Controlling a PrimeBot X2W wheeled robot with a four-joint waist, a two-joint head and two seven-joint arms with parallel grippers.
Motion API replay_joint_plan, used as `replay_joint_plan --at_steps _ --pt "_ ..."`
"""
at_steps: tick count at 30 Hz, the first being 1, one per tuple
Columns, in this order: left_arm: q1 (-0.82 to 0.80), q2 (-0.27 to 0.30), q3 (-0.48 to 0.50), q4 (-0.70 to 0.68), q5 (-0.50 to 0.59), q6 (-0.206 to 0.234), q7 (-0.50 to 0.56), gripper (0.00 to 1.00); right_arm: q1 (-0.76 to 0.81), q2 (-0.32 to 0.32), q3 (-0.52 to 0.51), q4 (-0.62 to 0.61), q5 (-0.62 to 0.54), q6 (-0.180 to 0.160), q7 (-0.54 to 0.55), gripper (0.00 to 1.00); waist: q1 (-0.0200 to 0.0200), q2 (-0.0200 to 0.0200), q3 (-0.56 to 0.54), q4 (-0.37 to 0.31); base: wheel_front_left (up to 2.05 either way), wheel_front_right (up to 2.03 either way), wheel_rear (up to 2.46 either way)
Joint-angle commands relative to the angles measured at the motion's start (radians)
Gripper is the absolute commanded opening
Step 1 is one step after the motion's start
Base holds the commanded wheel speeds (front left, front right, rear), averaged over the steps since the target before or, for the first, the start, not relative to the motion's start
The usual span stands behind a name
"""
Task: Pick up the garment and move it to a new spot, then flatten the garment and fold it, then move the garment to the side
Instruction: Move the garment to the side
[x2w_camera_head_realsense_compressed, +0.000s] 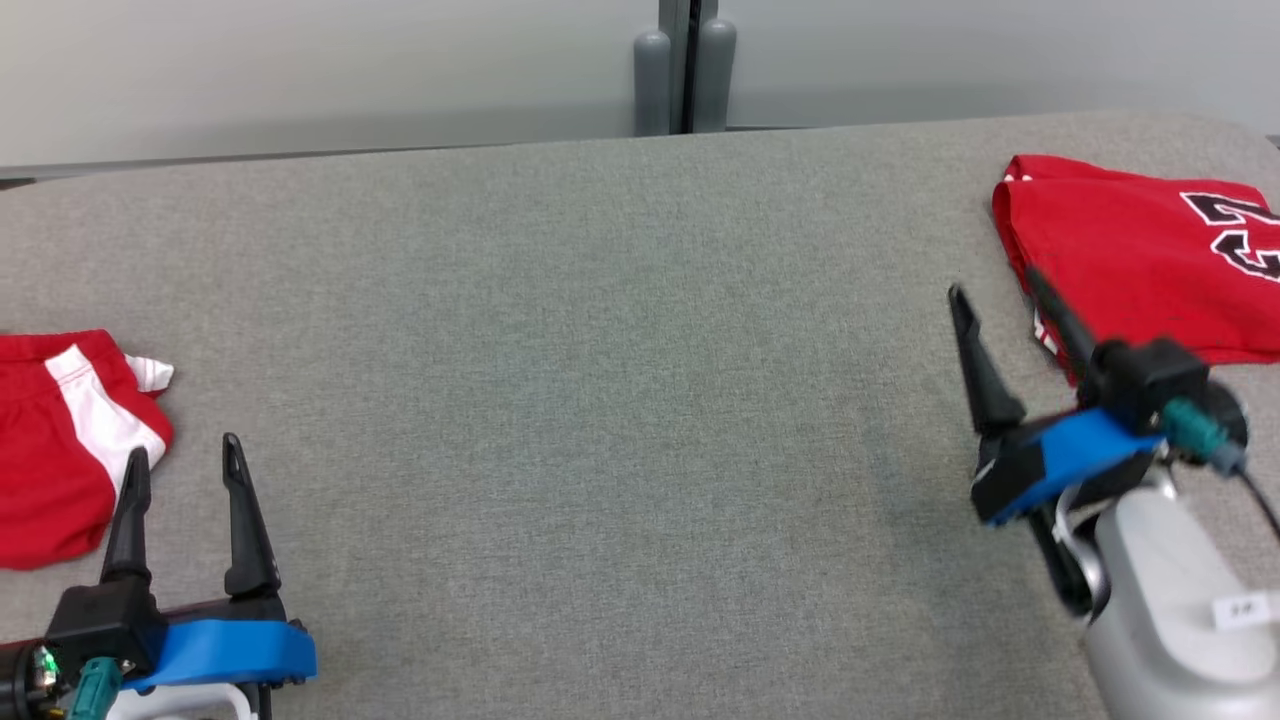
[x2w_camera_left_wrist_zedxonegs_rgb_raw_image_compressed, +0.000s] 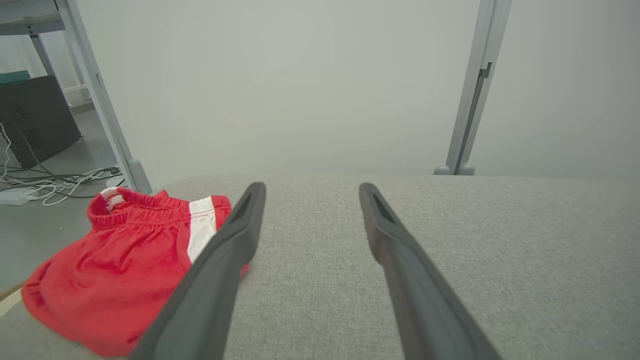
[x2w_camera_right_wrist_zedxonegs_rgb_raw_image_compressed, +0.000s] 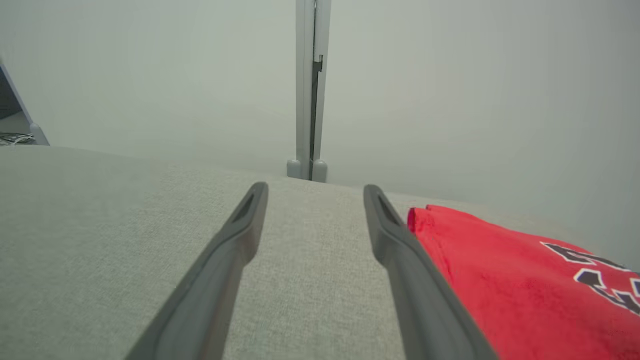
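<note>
The garment (x2w_camera_head_realsense_compressed: 1130, 250), a red jersey with a black-and-white number, lies folded flat at the table's right edge. My right gripper (x2w_camera_head_realsense_compressed: 995, 283) stands open just left of it with nothing between its fingers. In the right wrist view the gripper (x2w_camera_right_wrist_zedxonegs_rgb_raw_image_compressed: 314, 187) has one finger running alongside the jersey's (x2w_camera_right_wrist_zedxonegs_rgb_raw_image_compressed: 525, 290) near edge. My left gripper (x2w_camera_head_realsense_compressed: 183, 450) is open at the lower left and holds nothing. Just left of it lie crumpled red shorts (x2w_camera_head_realsense_compressed: 60, 440) with a white stripe. The left wrist view has the open gripper (x2w_camera_left_wrist_zedxonegs_rgb_raw_image_compressed: 311, 189) with the shorts (x2w_camera_left_wrist_zedxonegs_rgb_raw_image_compressed: 125, 265) beside its left finger.
The grey fabric table (x2w_camera_head_realsense_compressed: 600, 350) stretches wide between the two garments. A grey post (x2w_camera_head_realsense_compressed: 685, 70) stands behind its far edge against a pale wall. Off the table's left end are a metal frame leg (x2w_camera_left_wrist_zedxonegs_rgb_raw_image_compressed: 100, 100), cables (x2w_camera_left_wrist_zedxonegs_rgb_raw_image_compressed: 55, 182) and a dark box on the floor.
</note>
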Motion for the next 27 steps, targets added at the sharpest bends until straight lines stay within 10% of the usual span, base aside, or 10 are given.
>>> replay_joint_plan --at_steps 1,27 --pt "0.008 -0.003 0.002 0.013 -0.002 -0.003 -0.004 1.00 0.054 0.014 -0.001 -0.025 0.006 0.000 -0.003 1.00 0.0002 0.0003 -0.009 0.003 0.00 0.00 0.00" --pt "0.093 -0.030 -0.061 0.191 0.004 -0.049 -0.004 1.00 0.510 0.161 -0.158 -0.167 -0.047 0.000 -0.004 1.00 0.0002 0.0003 -0.198 0.061 0.00 0.00 0.00"
